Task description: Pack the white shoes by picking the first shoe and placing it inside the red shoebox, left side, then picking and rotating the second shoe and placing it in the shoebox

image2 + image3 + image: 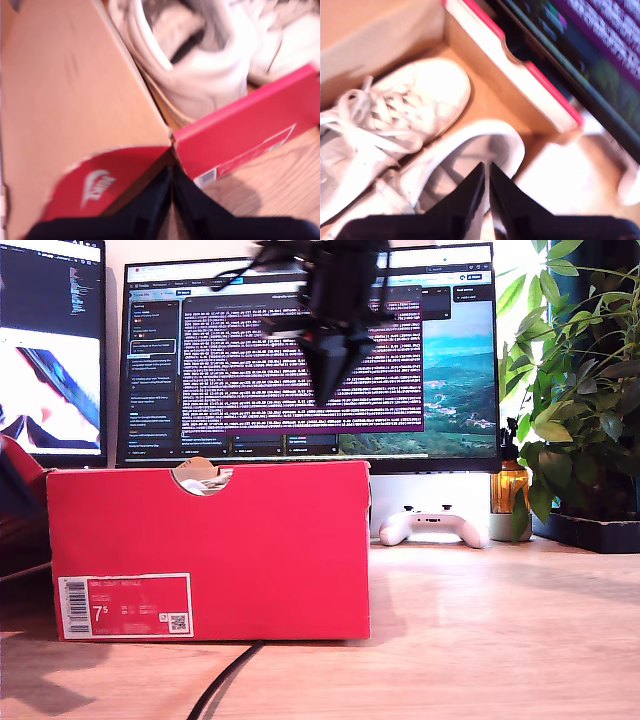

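Here both sets of jaws are almost closed and empty, my first gripper [171, 176] above the red cardboard shoebox's [240, 135] corner, my second gripper [486, 172] above the white leather sneakers [410, 107] inside.

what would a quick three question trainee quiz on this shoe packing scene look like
1. True or false: both white leather sneakers already lie inside the red cardboard shoebox.
2. Multiple choice: what sits on the desk at the exterior view's right of the shoebox? A) white game controller B) blue mug C) yellow notebook
3. Short answer: how do the jaws of my second gripper stand, and do they hold anything?

Key:
1. True; the second wrist view shows the two shoes side by side, toe beside heel opening.
2. A
3. Closed to a thin slit above the shoes, holding nothing.
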### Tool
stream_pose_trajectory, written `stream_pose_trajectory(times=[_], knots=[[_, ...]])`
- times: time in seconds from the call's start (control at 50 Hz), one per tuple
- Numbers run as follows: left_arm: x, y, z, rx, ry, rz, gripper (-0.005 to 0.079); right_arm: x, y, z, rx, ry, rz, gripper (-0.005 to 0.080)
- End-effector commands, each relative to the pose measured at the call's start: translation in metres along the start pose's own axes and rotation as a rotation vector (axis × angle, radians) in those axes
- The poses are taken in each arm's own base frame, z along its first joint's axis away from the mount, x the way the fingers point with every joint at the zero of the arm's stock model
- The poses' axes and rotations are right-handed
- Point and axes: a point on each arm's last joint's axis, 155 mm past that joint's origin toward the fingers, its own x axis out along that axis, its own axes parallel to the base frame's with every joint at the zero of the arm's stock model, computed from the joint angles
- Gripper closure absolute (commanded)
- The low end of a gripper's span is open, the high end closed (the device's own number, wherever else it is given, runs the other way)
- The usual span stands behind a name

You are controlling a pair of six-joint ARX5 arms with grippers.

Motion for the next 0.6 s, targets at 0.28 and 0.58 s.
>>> stream_pose_trajectory(times=[0.28, 0.58], knots=[[-0.037, 0.002, 0.027, -0.072, -0.144, -0.012, 0.0761, -0.036, -0.043, -0.018, 0.12, 0.02, 0.019, 0.0762], [-0.054, 0.017, 0.06, -0.137, -0.298, 0.045, 0.0761, -0.054, -0.056, -0.025, 0.161, 0.016, 0.021, 0.0762]])
